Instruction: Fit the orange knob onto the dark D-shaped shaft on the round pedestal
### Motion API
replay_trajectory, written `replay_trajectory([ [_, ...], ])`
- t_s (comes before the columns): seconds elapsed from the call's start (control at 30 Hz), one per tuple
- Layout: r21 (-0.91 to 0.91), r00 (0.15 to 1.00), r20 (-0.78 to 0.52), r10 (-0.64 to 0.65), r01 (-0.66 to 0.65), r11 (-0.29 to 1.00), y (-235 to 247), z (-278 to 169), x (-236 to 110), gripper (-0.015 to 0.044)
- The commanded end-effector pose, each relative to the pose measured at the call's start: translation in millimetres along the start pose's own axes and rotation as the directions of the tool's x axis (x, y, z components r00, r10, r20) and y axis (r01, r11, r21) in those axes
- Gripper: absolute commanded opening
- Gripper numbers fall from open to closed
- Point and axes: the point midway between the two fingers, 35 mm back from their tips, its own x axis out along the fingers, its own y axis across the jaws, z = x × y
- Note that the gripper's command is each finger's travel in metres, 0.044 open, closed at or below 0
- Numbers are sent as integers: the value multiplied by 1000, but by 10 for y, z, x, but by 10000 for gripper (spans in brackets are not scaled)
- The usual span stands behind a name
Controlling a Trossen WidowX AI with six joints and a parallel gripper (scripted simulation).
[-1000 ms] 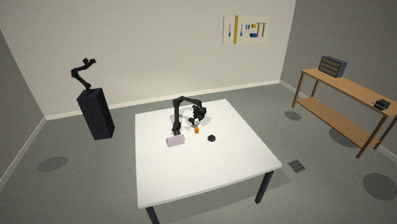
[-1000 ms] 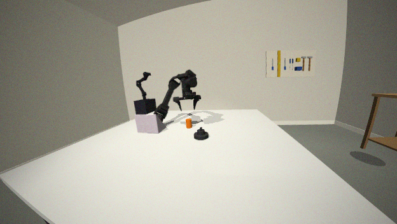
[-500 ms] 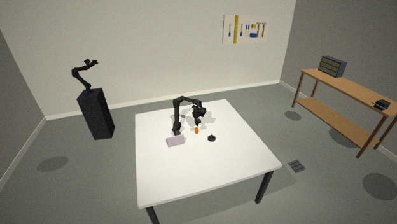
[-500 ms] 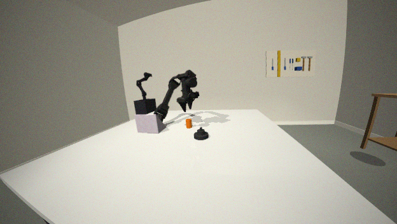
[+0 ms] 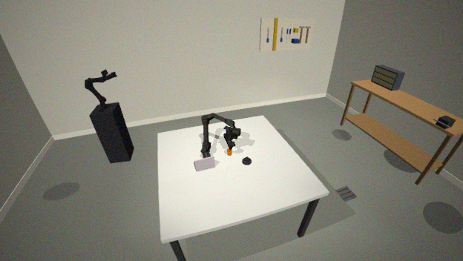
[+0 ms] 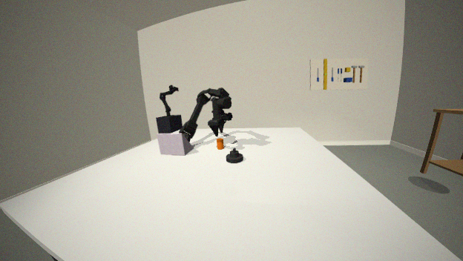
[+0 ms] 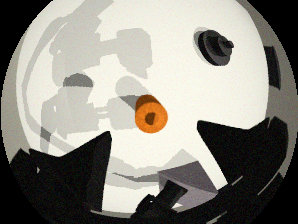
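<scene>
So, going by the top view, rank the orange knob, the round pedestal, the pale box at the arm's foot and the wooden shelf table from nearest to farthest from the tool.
1. Orange knob, just below the open tool.
2. Round pedestal, farther right on the white table.
3. Pale box, to the left by the arm's foot; fairly close to the pedestal's distance.
4. Wooden shelf table, off by the right wall.

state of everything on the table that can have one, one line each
hand: open, empty, above the orange knob
orange knob: upright on the table, hole facing up, not held
round pedestal: on the table, apart from the knob
D-shaped shaft: upright on the pedestal, bare
</scene>
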Motion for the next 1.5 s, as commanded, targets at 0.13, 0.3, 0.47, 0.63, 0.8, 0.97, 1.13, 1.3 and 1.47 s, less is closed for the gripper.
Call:
replay_trajectory([
  [0.13, 5, 1000, 7, 2, -2, 1000, 2, 6, 155, 440],
  [0.3, 5, 1000, 8, 0, 0, 1000, -1, 16, 237, 440],
  [0.47, 5, 1000, 8, -1, 1, 1000, -3, 23, 319, 440],
  [0.63, 5, 1000, 8, -1, 1, 1000, -4, 27, 400, 440],
  [0.8, 5, 1000, 9, -1, 1, 1000, -3, 29, 480, 440],
  [0.97, 5, 1000, 9, 0, 0, 1000, -1, 28, 560, 440],
  [1.13, 4, 1000, 9, 1, -1, 1000, 2, 25, 640, 440],
  [1.3, 4, 1000, 8, 2, -2, 1000, 7, 18, 718, 440],
  [1.47, 3, 1000, 8, 4, -4, 1000, 12, 9, 792, 440],
])
